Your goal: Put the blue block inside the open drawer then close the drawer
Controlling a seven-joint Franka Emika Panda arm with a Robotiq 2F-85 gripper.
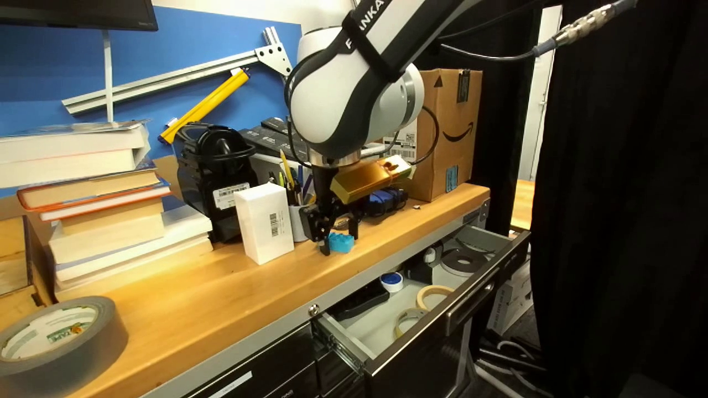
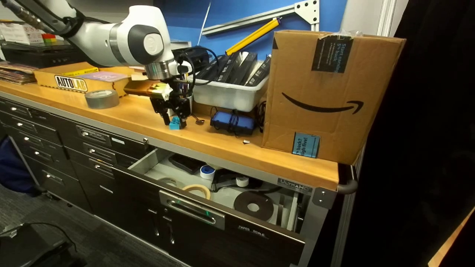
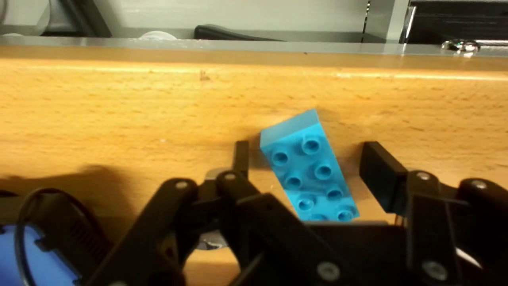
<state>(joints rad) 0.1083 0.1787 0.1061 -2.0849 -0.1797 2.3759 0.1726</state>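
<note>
The blue block (image 1: 342, 243) is a small light-blue studded brick on the wooden top, near its front edge. It also shows in an exterior view (image 2: 174, 126) and in the wrist view (image 3: 311, 174), where it lies askew. My gripper (image 3: 307, 163) is open, with one finger on each side of the block and a gap to both. It also shows low at the worktop in both exterior views (image 1: 339, 236) (image 2: 174, 121). The block's near end is hidden by the gripper body in the wrist view. The drawer (image 1: 368, 330) (image 2: 141, 189) is pulled open below the top's edge.
The drawer holds tape rolls (image 2: 254, 206) and black items. A white box (image 1: 265, 224) and pen cup stand close to the gripper. A dark-blue object (image 2: 233, 121) with cables, a cardboard box (image 2: 326, 100), books (image 1: 105, 221) and a grey tape roll (image 1: 105, 331) are on the top.
</note>
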